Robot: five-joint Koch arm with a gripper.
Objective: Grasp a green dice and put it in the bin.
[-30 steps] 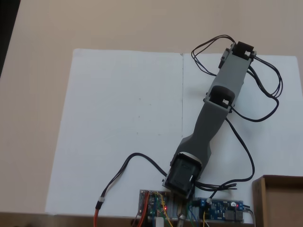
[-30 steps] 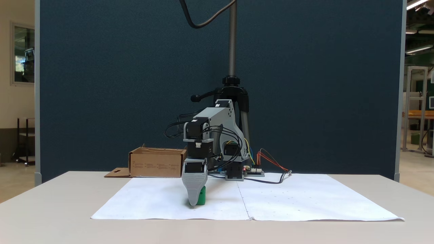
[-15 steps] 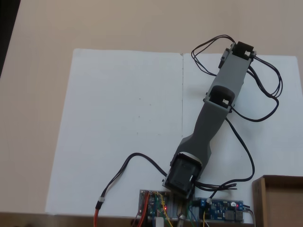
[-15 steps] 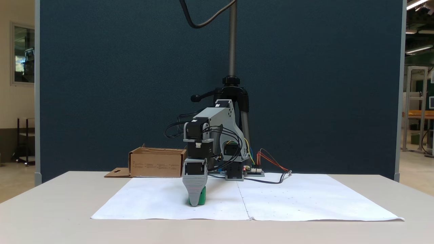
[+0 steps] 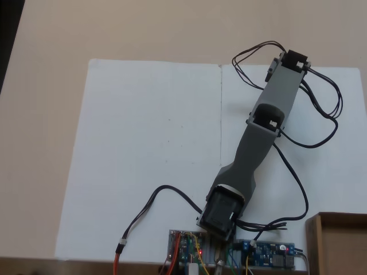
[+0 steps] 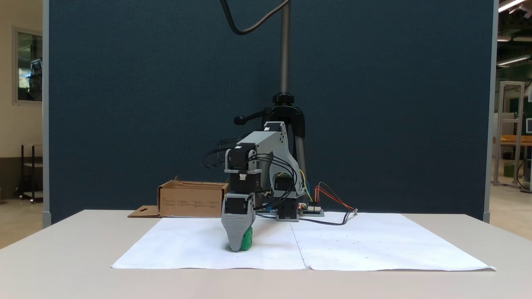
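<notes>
The green dice [image 6: 247, 240] rests on the white paper [image 6: 353, 245], peeking out to the right of and behind my gripper's grey front finger [image 6: 237, 226]. My gripper [image 6: 237, 248] points straight down with its tip at the paper. One jaw hides the other, so its opening is not visible. The brown cardboard bin [image 6: 190, 202] stands behind and to the left of the gripper. In the other fixed view, from above, the bin's corner [image 5: 313, 240] is at the bottom right, and the grey arm [image 5: 269, 114] covers the gripper and the dice.
Circuit boards with red and black wires [image 6: 316, 209] sit at the arm's base [image 5: 229, 252]. A black camera stand [image 6: 285, 108] rises behind the arm. Loose cables [image 5: 321, 103] loop around the arm's far end. The paper sheet [image 5: 143, 143] lies flat over the table.
The gripper's finger has shifted slightly left and the dice now looks tilted and a little higher beside it. The view from above is unchanged.
</notes>
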